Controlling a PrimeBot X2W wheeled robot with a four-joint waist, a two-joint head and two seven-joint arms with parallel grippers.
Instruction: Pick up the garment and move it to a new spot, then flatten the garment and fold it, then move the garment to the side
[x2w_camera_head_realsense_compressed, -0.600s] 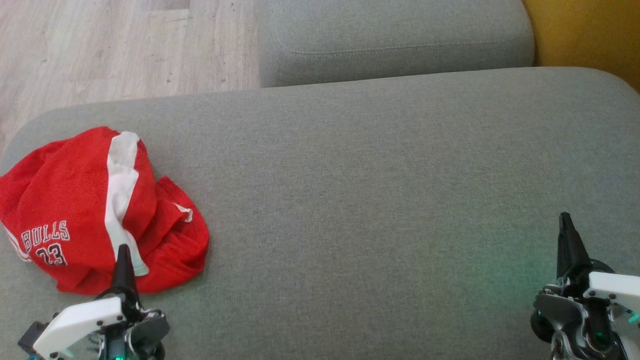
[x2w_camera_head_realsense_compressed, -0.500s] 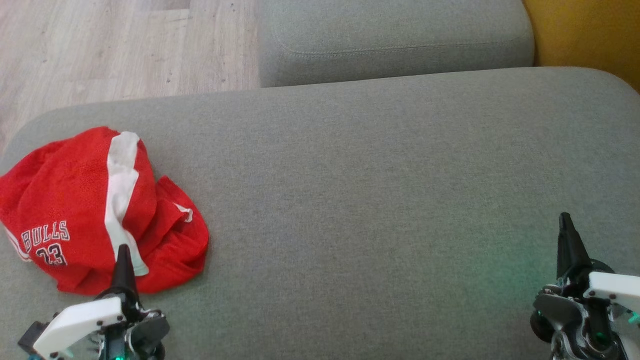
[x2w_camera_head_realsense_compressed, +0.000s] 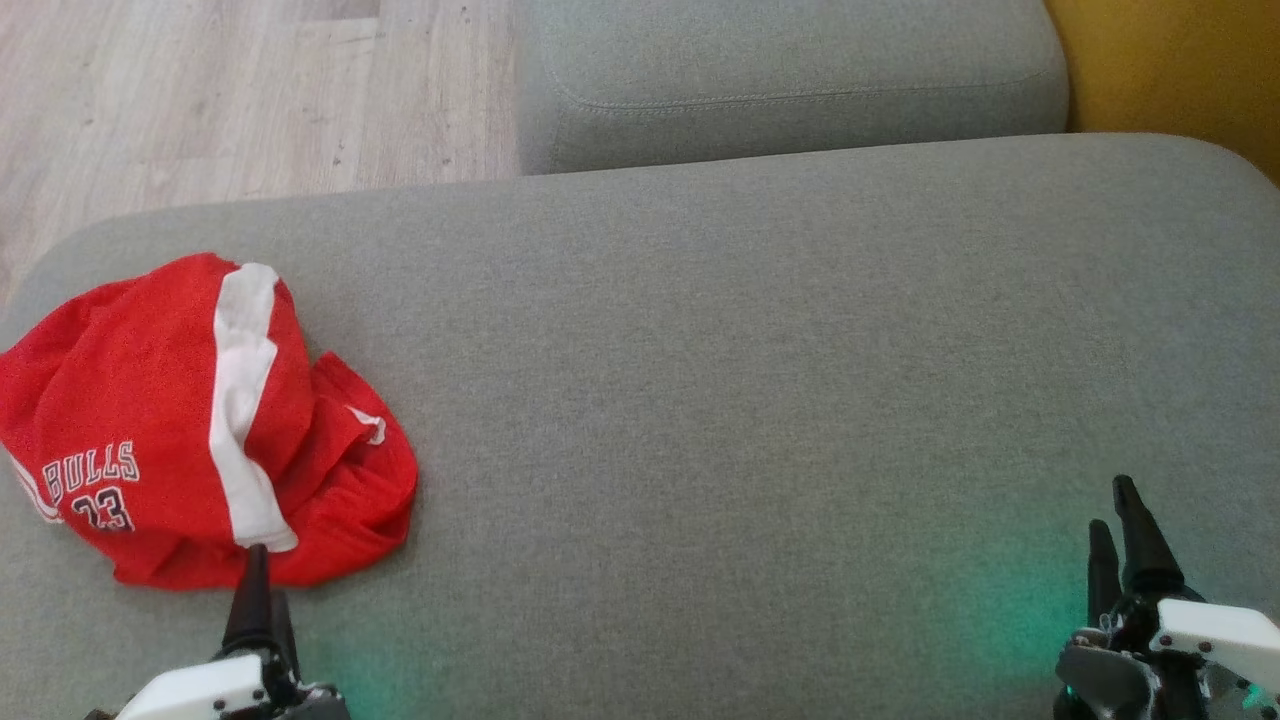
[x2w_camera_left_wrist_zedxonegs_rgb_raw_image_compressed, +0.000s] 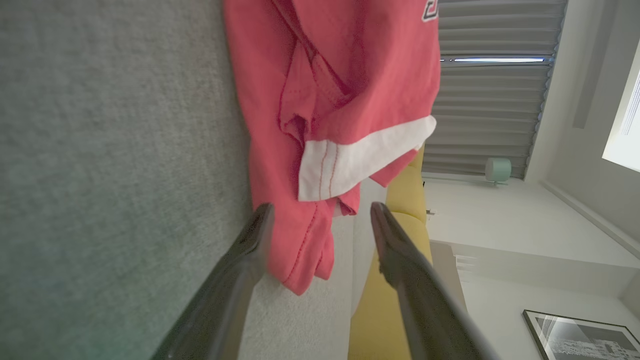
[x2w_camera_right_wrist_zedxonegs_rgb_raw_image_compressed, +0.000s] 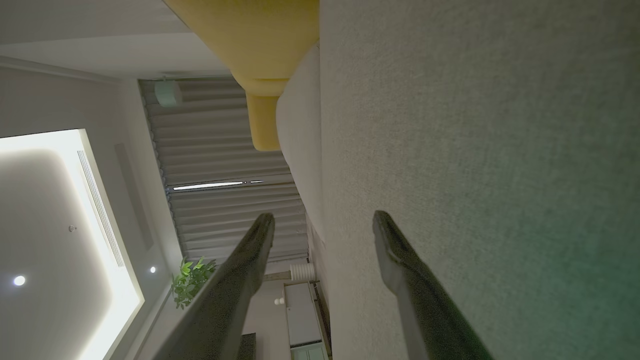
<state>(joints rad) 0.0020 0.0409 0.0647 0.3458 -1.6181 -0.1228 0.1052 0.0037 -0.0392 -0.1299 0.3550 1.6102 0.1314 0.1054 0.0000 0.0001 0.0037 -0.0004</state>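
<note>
At the far left of the grey sofa cushion (x2w_camera_head_realsense_compressed: 750, 400) lies the red garment (x2w_camera_head_realsense_compressed: 150, 420), crumpled, its left edge cut off by the frame and its print readable. Just below it the left gripper (x2w_camera_head_realsense_compressed: 265, 580) is mostly cropped. Its wrist view shows the fingers (x2w_camera_left_wrist_zedxonegs_rgb_raw_image_compressed: 240, 270) spread, with the hem seen between them; contact is unclear. Far right, the right gripper (x2w_camera_head_realsense_compressed: 1110, 503) sits over bare cushion, fingers parted, holding nothing.

Head view: I look steeply down on the grey cushion (x2w_camera_head_realsense_compressed: 700, 400).
Left wrist: rolled sideways, close to the red garment (x2w_camera_left_wrist_zedxonegs_rgb_raw_image_compressed: 340, 75).
Right wrist: rolled sideways, low along the cushion.
Shared: cushion, all three.
</note>
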